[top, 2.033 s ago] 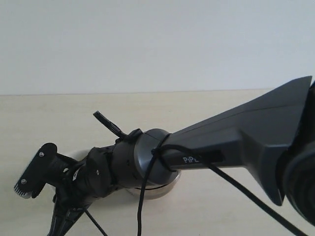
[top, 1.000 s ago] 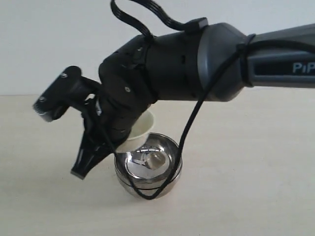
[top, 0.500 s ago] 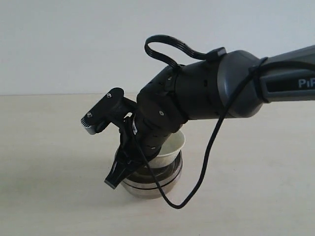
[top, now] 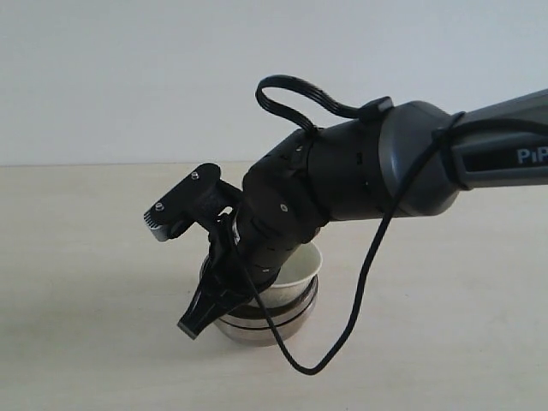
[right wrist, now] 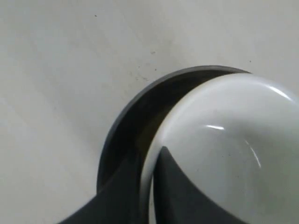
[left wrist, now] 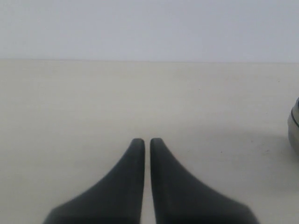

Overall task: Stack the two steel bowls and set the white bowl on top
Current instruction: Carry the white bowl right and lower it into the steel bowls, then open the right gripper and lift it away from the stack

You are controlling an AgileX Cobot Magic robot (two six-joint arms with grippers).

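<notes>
My left gripper (left wrist: 145, 141) hangs low over bare table (left wrist: 70, 93), its two dark fingers pressed together with only a hairline between them and nothing in them. A sliver of shiny metal wall shows at the edge of that wrist's view, well apart from the fingertips.

From the exterior view, my right arm (top: 377, 167) reaches across the middle, and my right gripper (top: 195, 324) points steeply down at the near left side of the stack. It is pinching the white bowl (top: 298, 264) by its rim: in the right wrist view one finger (right wrist: 175, 186) lies inside the glossy white hollow and the other sits outside the wall.

The steel bowls (top: 257, 328) stand nested on the table, mirror-bright, with a dark line where one rim meets the other. The white bowl sits in them, mouth up like theirs, its rim roughly level. It is off centre: the dark gap to the steel rim (right wrist: 133, 116) is wide on one side. All three are round, so no long axis to speak of.

A black cable (top: 360, 282) loops down from my arm to the right of the stack. The table is pale beige and matte; behind it a plain, pale wall (top: 128, 77).
</notes>
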